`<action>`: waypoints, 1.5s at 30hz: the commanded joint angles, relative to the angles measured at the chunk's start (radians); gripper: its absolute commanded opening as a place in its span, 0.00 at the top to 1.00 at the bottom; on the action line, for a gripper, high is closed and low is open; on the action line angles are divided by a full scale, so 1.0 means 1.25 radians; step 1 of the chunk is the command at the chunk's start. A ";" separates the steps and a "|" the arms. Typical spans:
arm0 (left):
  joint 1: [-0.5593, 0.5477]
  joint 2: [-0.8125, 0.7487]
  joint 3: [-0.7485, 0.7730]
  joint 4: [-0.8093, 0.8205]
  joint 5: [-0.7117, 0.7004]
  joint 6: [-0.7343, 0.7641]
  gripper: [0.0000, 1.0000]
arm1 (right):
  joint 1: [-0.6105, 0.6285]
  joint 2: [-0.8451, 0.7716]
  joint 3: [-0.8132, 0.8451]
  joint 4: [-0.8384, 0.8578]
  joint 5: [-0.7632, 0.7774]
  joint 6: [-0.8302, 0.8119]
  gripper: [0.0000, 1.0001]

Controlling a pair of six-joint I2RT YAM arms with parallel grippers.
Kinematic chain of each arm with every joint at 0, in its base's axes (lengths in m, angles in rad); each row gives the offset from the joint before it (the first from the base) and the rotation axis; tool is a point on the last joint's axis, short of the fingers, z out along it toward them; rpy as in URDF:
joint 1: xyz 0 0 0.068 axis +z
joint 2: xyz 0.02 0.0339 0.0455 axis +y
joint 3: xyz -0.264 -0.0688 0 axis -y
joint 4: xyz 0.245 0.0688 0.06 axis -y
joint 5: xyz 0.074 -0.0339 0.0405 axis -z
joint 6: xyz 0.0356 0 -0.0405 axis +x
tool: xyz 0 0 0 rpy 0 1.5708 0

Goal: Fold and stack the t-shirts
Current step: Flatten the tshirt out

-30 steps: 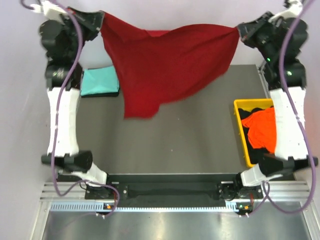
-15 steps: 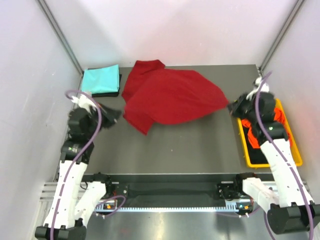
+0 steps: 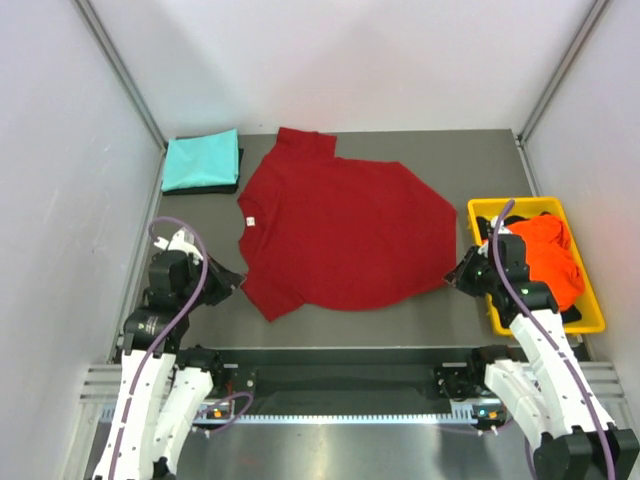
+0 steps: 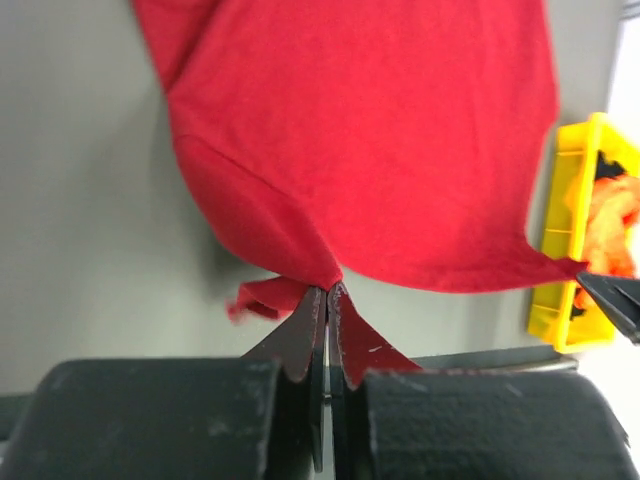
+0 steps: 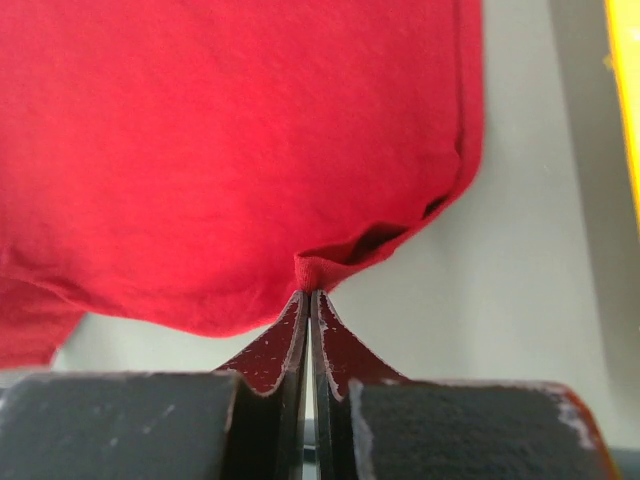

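The dark red t-shirt is spread out with its far part on the table and its near edge held up, collar toward the left. My left gripper is shut on its near left corner. My right gripper is shut on its near right corner. In both wrist views the jaws pinch a small fold of red cloth at their tips. A folded teal t-shirt rests at the back left on something black. The orange t-shirt and a black one lie in the bin.
The yellow plastic bin stands at the right edge of the table, close to my right arm; it also shows in the left wrist view. White walls close in the left, right and back sides.
Both arms have come down from high at the back to low near the front edge. The red t-shirt, hanging in the air before, now lies with its far part on the table, its near edge still held up.
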 commanded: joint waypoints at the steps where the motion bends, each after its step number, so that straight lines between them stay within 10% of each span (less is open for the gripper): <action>1: -0.002 0.005 0.031 -0.021 -0.058 0.017 1.00 | -0.009 -0.039 -0.006 -0.019 0.040 0.018 1.00; 13: -0.002 0.213 0.349 0.109 -0.274 0.167 1.00 | -0.009 0.074 0.233 0.104 -0.033 0.021 1.00; 22: -0.002 0.516 0.741 0.242 -0.152 0.135 1.00 | -0.004 0.322 0.625 0.108 -0.031 0.010 1.00; 45: -0.002 0.229 0.942 0.130 -0.038 -0.065 1.00 | -0.004 -0.023 1.005 -0.203 -0.157 0.025 1.00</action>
